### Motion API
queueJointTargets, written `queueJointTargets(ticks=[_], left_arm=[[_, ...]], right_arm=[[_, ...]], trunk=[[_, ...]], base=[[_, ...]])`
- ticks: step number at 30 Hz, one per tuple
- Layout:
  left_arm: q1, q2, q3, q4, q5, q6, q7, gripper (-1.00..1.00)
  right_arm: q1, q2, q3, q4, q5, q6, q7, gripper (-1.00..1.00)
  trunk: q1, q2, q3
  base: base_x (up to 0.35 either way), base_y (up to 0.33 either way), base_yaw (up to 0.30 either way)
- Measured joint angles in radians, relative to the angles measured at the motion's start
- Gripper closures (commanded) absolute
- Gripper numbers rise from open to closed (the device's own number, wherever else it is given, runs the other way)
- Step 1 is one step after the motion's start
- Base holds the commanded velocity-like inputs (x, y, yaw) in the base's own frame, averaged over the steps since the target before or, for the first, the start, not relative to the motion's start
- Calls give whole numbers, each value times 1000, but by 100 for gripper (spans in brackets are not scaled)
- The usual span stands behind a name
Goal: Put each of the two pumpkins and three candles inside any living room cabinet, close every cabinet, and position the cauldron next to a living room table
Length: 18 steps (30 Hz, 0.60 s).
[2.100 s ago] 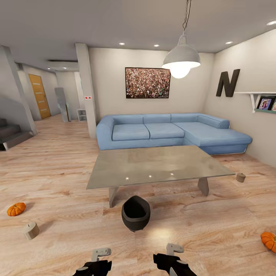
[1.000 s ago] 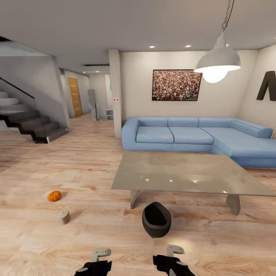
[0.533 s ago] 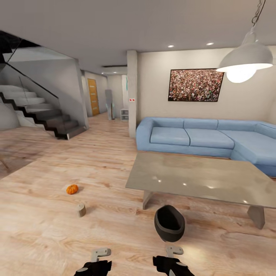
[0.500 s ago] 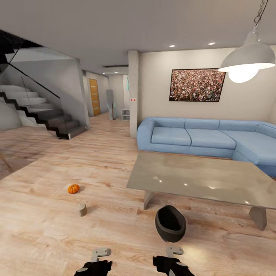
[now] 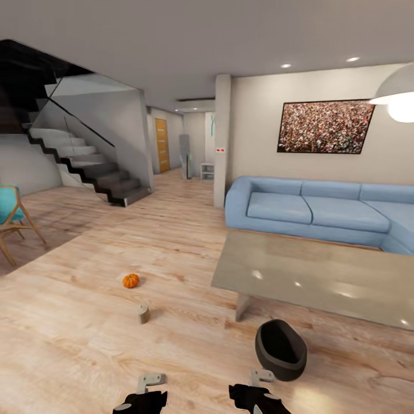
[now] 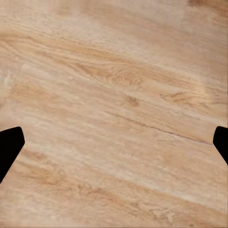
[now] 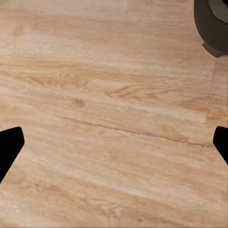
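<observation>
The whole view has swung to the left since two seconds ago (the camera turned, the things did not move): the small orange ribbed pumpkin [image 5: 130, 280] and the stubby grey-beige candle [image 5: 143, 314] now lie on the wooden floor [image 5: 75, 322] ahead-left, well apart from the glossy grey-green glass table [image 5: 322, 276]. The black round cauldron [image 5: 280, 349] stands just beside it. The left gripper [image 6: 114, 145] and right gripper [image 7: 114, 145] have jaws wide and empty. I judge that the robot is heading for the pumpkin.

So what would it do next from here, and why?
Probably roll forward and left toward the pumpkin and candle. Both lie on the bare floor well beyond its tools, which hang open and empty, while the cauldron already sits by the table.
</observation>
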Motion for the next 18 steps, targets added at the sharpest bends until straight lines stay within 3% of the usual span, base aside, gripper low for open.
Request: queueJointTargets(ticks=[10, 18], left_arm=[[3, 0, -1, 0, 0, 0, 0, -100], [5, 0, -1, 0, 0, -3, 0, -100]], right_arm=[[0, 1, 1, 0, 0, 0, 0, -100], [0, 2, 1, 2, 0, 0, 0, -100]], trunk=[[0, 0, 0], [0, 0, 0]], base=[[62, 235, 256], [3, 59, 289]])
